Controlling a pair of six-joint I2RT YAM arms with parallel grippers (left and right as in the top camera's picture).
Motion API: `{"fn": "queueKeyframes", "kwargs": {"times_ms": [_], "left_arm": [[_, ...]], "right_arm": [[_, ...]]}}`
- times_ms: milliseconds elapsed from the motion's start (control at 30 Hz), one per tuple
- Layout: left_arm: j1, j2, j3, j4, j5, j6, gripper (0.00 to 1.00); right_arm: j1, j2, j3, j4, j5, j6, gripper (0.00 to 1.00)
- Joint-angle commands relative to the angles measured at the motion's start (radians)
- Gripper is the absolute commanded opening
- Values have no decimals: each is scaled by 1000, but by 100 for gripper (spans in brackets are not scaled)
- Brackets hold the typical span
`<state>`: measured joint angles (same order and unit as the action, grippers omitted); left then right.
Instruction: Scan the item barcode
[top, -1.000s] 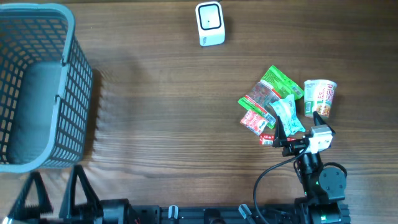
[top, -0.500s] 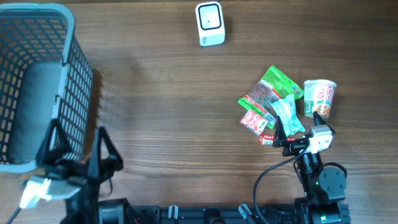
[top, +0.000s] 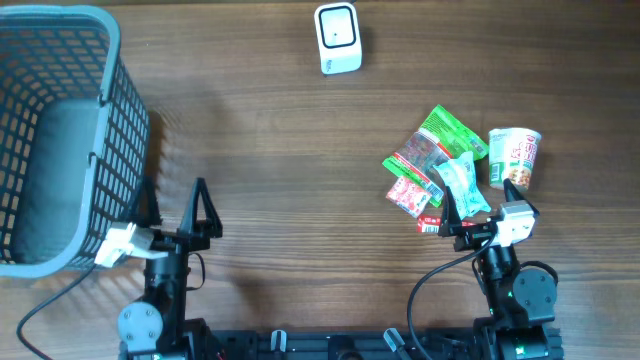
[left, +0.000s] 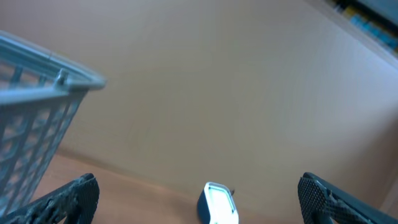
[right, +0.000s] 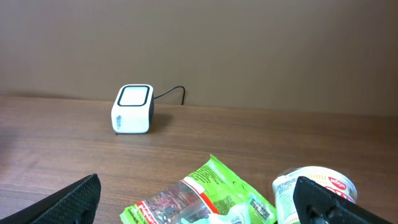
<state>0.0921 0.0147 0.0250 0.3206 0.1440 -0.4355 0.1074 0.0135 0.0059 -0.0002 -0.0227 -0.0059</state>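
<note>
The white barcode scanner (top: 338, 38) stands at the far middle of the table, also seen as a scanner (left: 217, 204) in the left wrist view and a scanner (right: 134, 109) in the right wrist view. The items lie in a pile at the right: a green packet (top: 450, 133), a red packet (top: 410, 193), a pale blue packet (top: 465, 185) and a cup of noodles (top: 514, 157). My right gripper (top: 480, 200) hangs open just at the near edge of the pile, holding nothing, with the green packet (right: 205, 199) and the cup (right: 314, 193) ahead of it. My left gripper (top: 175, 200) is open and empty near the basket.
A grey mesh basket (top: 60, 130) fills the left side, its rim (left: 37, 68) close to my left fingers (left: 74, 199). A cable runs from behind the scanner. Bare wooden table (top: 280, 180) lies between the basket and the pile.
My left arm has risen into view at the front left and moved right, beside the basket. The right arm and the items have not moved.
</note>
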Motion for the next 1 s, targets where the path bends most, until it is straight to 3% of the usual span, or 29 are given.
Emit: {"fn": "queueKeyframes", "kwargs": {"times_ms": [0, 167, 433, 500, 967], "left_arm": [[5, -11, -19, -126, 0, -13, 100], [5, -11, -19, -380, -35, -2, 100], [2, -11, -19, -379, 101, 435, 100], [2, -11, -19, -378, 122, 497, 100], [-36, -11, -19, -375, 113, 526, 100]], "right_arm": [[-5, -9, -1, 3, -13, -13, 100], [-5, -9, -1, 3, -13, -13, 100], [-5, -9, -1, 3, -13, -13, 100], [-5, -9, -1, 3, -13, -13, 100], [-5, -9, -1, 3, -13, -13, 100]]}}
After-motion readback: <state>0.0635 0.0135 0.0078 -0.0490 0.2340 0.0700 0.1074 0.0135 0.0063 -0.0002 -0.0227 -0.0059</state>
